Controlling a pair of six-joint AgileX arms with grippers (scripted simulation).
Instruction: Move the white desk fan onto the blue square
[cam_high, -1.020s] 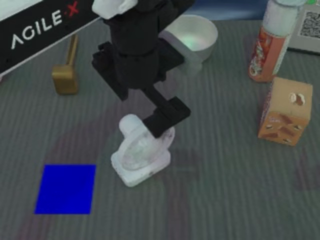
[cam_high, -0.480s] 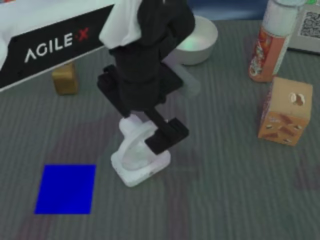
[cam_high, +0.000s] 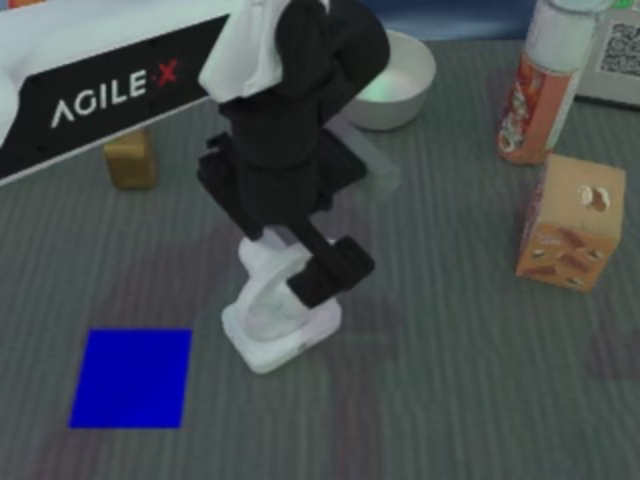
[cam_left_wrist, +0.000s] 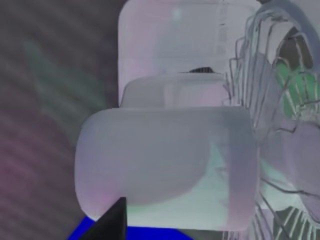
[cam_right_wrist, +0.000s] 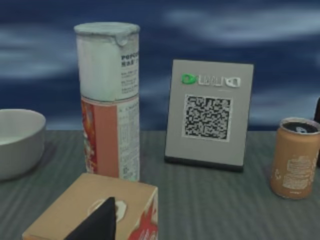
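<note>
— What's the fan (cam_high: 272, 318) made of?
— Smooth white plastic, slightly glossy; its grille (cam_left_wrist: 280, 125) looks translucent.
— And the table (cam_high: 450, 380)?
— Matt grey, finely ribbed like cloth. The blue square (cam_high: 132, 378) is flat, even colour; the box (cam_high: 570, 222) looks like printed cardboard.

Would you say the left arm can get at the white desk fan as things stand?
Probably yes: the left tool is already down at the white desk fan, nothing standing between them. The fan sits right of the blue square.
</note>
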